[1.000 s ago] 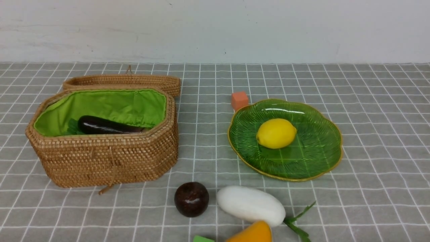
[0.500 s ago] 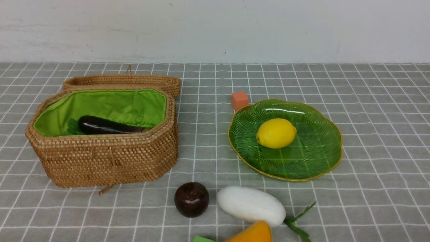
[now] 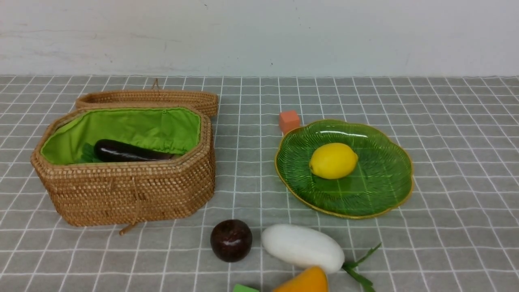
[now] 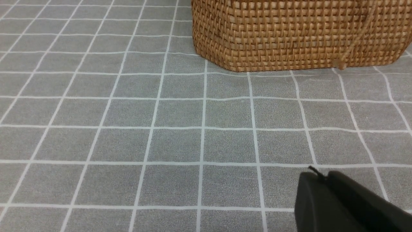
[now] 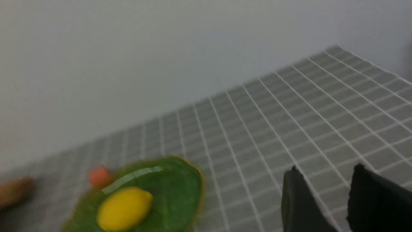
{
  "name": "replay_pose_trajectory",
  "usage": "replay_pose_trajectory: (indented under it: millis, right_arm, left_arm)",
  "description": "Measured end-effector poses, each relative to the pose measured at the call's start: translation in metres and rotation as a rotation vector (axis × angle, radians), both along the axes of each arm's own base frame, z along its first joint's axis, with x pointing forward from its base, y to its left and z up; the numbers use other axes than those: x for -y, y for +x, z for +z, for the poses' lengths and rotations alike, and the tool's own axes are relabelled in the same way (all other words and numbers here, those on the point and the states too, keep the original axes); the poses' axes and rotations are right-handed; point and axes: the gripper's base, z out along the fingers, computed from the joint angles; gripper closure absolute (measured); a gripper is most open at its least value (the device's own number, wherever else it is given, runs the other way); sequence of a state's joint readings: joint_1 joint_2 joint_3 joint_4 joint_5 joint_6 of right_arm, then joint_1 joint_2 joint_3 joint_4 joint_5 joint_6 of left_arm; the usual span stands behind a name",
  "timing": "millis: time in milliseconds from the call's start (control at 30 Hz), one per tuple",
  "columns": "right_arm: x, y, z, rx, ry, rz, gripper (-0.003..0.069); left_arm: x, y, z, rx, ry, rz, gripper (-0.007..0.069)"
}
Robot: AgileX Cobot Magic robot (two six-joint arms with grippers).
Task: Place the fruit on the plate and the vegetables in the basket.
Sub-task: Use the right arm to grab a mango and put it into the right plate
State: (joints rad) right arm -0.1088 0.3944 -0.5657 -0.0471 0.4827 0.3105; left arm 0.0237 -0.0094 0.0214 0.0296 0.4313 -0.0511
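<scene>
Front view: raised, on the robot's side, centred, faces forward and down over the grey white-gridded tablecloth (image 3: 446,121) to the white wall (image 3: 259,32); the frame crops things at the near edge. Left wrist view: low, close above the cloth, looks from the near-edge side at the side wall of the brown woven wicker basket (image 4: 289,32); shares only that with front. Right wrist view: higher, tilted, blurred, faces the cloth's far corner and the wall; shares with front the green leaf-ribbed plate with scalloped yellow rim (image 5: 180,193), yellow lemon (image 5: 124,209), small orange cube (image 5: 99,175).
</scene>
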Motion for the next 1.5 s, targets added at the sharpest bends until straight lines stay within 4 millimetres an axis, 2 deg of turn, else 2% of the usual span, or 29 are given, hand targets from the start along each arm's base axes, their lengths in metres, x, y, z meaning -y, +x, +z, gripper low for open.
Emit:
replay_pose_trajectory:
  millis: [33, 133, 233, 267, 300, 333, 367, 400, 433, 467, 533, 567, 600, 633, 667, 733, 767, 800, 833, 867, 933, 1000, 1033, 1067, 1133, 1367, 1433, 1500]
  right_arm:
    - [0.000, 0.002, 0.000, -0.011, -0.009, 0.002, 0.0417]
    - [-0.001, 0.029, -0.017, -0.200, -0.033, 0.069, 0.0419]
    - [-0.011, 0.047, -0.031, -0.333, -0.014, 0.180, 0.0417]
    - [-0.022, 0.057, -0.040, -0.421, -0.022, 0.307, 0.0415]
    - [-0.023, 0.058, -0.041, -0.433, -0.008, 0.310, 0.0415]
    - [-0.037, 0.068, -0.046, -0.502, -0.039, 0.457, 0.0410]
    - [-0.039, 0.070, -0.046, -0.507, -0.030, 0.466, 0.0410]
    - [-0.053, 0.079, -0.047, -0.550, -0.060, 0.591, 0.0398]
    - [-0.055, 0.082, -0.049, -0.563, -0.061, 0.606, 0.0396]
    - [-0.076, 0.095, -0.042, -0.574, -0.090, 0.744, 0.0369]
    - [-0.098, 0.112, -0.034, -0.579, -0.118, 0.843, 0.0329]
    - [-0.098, 0.112, -0.034, -0.579, -0.119, 0.845, 0.0323]
    - [-0.120, 0.126, -0.030, -0.596, -0.142, 0.921, 0.0269]
    - [-0.122, 0.127, -0.030, -0.598, -0.144, 0.929, 0.0269]
    - [-0.141, 0.135, -0.030, -0.633, -0.178, 0.996, 0.0212]
    - [-0.166, 0.136, -0.036, -0.665, -0.311, 1.117, 0.0148]
    - [-0.179, 0.135, -0.043, -0.673, -0.456, 1.207, 0.0108]
    - [-0.179, 0.136, -0.044, -0.673, -0.468, 1.215, 0.0102]
    - [-0.196, 0.129, -0.058, -0.644, -0.776, 1.386, 0.0050]
    - [-0.203, 0.126, -0.064, -0.618, -0.913, 1.462, 0.0032]
    - [-0.212, 0.122, -0.069, -0.570, -1.042, 1.532, 0.0018]
    - [-0.230, 0.120, -0.079, -0.467, -1.187, 1.611, 0.0012]
    - [-0.231, 0.119, -0.079, -0.455, -1.194, 1.613, 0.0012]
    - [-0.242, 0.119, -0.086, -0.408, -1.239, 1.641, 0.0014]
    - [-0.249, 0.119, -0.095, -0.401, -1.260, 1.663, 0.0016]
    - [-0.264, 0.131, -0.151, -0.533, -1.326, 1.743, 0.0035]
    - [-0.265, 0.132, -0.157, -0.555, -1.326, 1.752, 0.0053]
    - [-0.265, 0.131, -0.159, -0.571, -1.305, 1.758, 0.0102]
  left_arm:
    - [0.000, 0.000, 0.000, 0.000, 0.000, 0.000, 0.0582]
    - [0.000, 0.000, 0.000, 0.000, 0.000, 0.000, 0.0578]
    - [0.000, 0.000, 0.000, 0.000, 0.000, 0.000, 0.0576]
    - [0.000, 0.000, 0.000, 0.000, 0.000, 0.000, 0.0574]
    - [0.000, 0.000, 0.000, 0.000, 0.000, 0.000, 0.0574]
    - [0.000, 0.000, 0.000, 0.000, 0.000, 0.000, 0.0572]
    - [0.000, 0.000, 0.000, 0.000, 0.000, 0.000, 0.0572]
    - [0.000, 0.000, 0.000, 0.000, 0.000, 0.000, 0.0571]
    - [0.000, 0.000, 0.000, 0.000, 0.000, 0.000, 0.0569]
    - [0.000, 0.000, 0.000, 0.000, 0.000, 0.000, 0.0567]
    - [0.000, 0.000, 0.000, 0.000, 0.000, 0.000, 0.0566]
    - [0.000, 0.000, 0.000, 0.000, 0.000, 0.000, 0.0566]
    - [0.000, 0.000, 0.000, 0.000, 0.000, 0.000, 0.0564]
    - [0.000, 0.000, 0.000, 0.000, 0.000, 0.000, 0.0564]
    - [0.000, 0.000, 0.000, 0.000, 0.000, 0.000, 0.0563]
    - [0.000, 0.000, 0.000, 0.000, 0.000, 0.000, 0.0560]
    - [0.000, 0.000, 0.000, 0.000, 0.000, 0.000, 0.0558]
    - [0.000, 0.000, 0.000, 0.000, 0.000, 0.000, 0.0557]
    - [0.000, 0.000, 0.000, 0.000, 0.000, 0.000, 0.0553]
    - [0.000, 0.000, 0.000, 0.000, 0.000, 0.000, 0.0552]
    - [0.000, 0.000, 0.000, 0.000, 0.000, 0.000, 0.0550]
    - [0.000, 0.000, 0.000, 0.000, 0.000, 0.000, 0.0550]
    - [0.000, 0.000, 0.000, 0.001, 0.000, 0.000, 0.0550]
    - [0.000, 0.000, 0.000, 0.001, 0.000, 0.000, 0.0549]
    - [0.000, 0.000, 0.000, 0.001, 0.000, 0.000, 0.0548]
    - [0.000, 0.000, 0.000, 0.001, 0.000, 0.000, 0.0541]
    - [0.000, 0.000, 0.000, 0.001, 0.000, 0.000, 0.0539]
    - [0.000, 0.000, 0.000, 0.001, 0.000, 0.000, 0.0538]
